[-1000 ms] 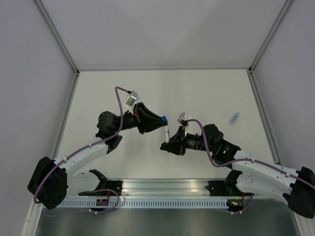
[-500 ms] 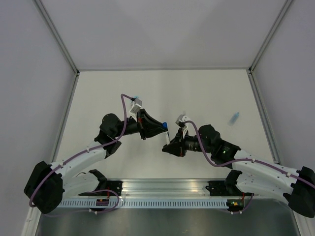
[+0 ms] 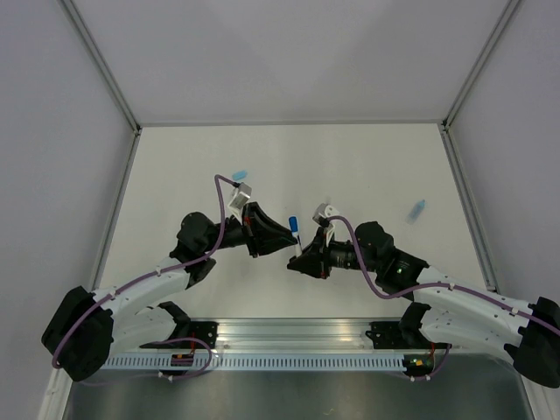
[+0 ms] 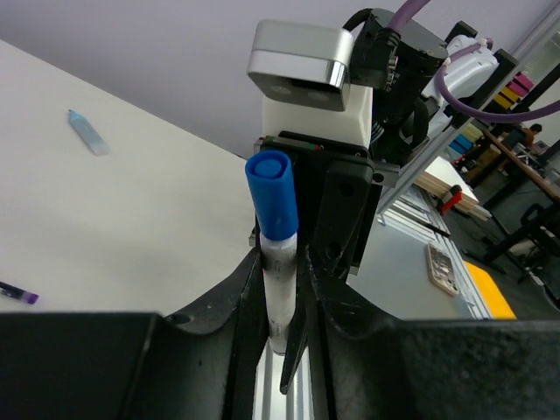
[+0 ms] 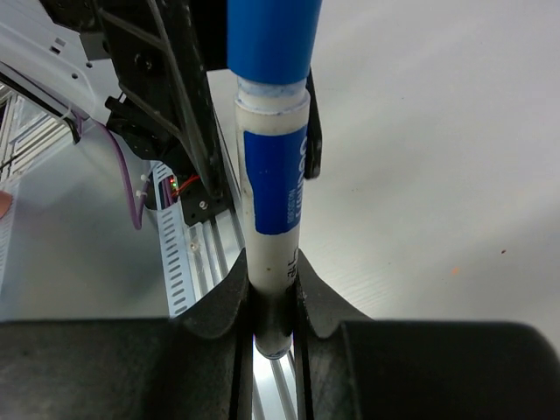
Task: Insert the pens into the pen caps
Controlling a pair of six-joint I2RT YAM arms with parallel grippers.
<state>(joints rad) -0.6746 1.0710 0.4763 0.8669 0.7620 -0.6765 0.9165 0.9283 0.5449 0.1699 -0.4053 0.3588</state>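
Note:
A whitish pen [image 3: 297, 243] with a dark blue cap [image 3: 295, 224] on its upper end is held above the table between both arms. My right gripper [image 3: 296, 261] is shut on the pen's lower end; the right wrist view shows the pen [image 5: 273, 192] pinched between its jaws [image 5: 273, 276], with the cap [image 5: 271, 35] on top. My left gripper [image 3: 287, 238] is beside the pen. In the left wrist view its jaws [image 4: 284, 267] stand slightly apart on either side of the pen body [image 4: 278, 289], below the cap [image 4: 273, 197].
One light blue cap [image 3: 238, 173] lies on the table behind the left arm, another [image 3: 417, 208] at the right, which also shows in the left wrist view [image 4: 87, 133]. A small dark and purple piece [image 4: 17, 296] lies on the table. Grey walls enclose the table.
The left gripper carried the dark blue cap down onto the pen in the right gripper, then slid past the cap along the pen body. A light blue cap behind it came into view.

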